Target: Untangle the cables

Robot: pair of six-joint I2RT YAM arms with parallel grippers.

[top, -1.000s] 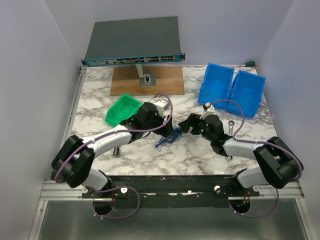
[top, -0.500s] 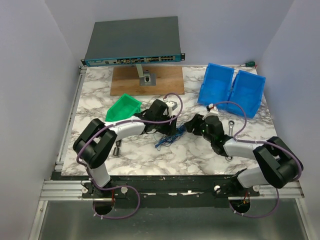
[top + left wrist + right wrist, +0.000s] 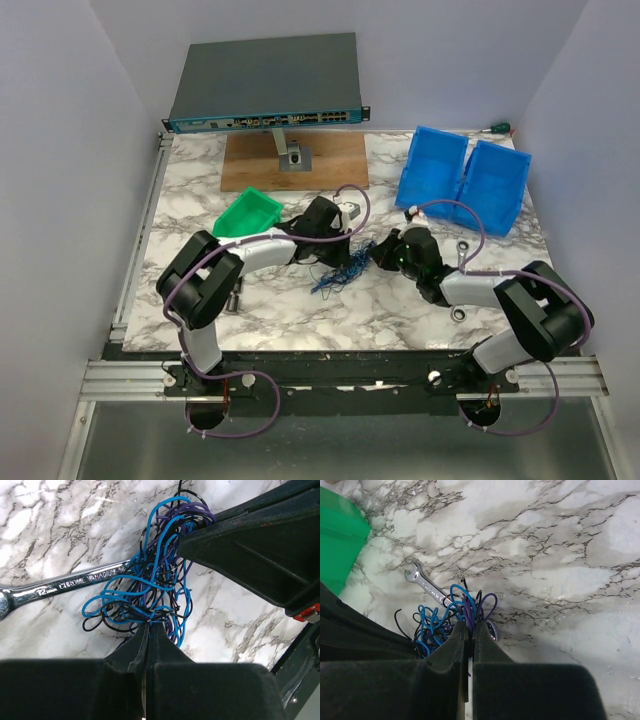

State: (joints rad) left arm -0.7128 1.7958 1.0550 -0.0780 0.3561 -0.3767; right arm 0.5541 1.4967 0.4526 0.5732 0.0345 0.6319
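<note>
The cables [image 3: 340,272] lie bunched on the table [image 3: 280,305]. The left gripper [image 3: 151,626] and the right gripper [image 3: 469,625] flank the bundle, each clamped on strands at opposite edges — the pull axis runs gripper to gripper.

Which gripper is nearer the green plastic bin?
Left. The left gripper pinches the tangled thin cables nearer the green plastic bin; the right gripper pinches their far side.
</note>
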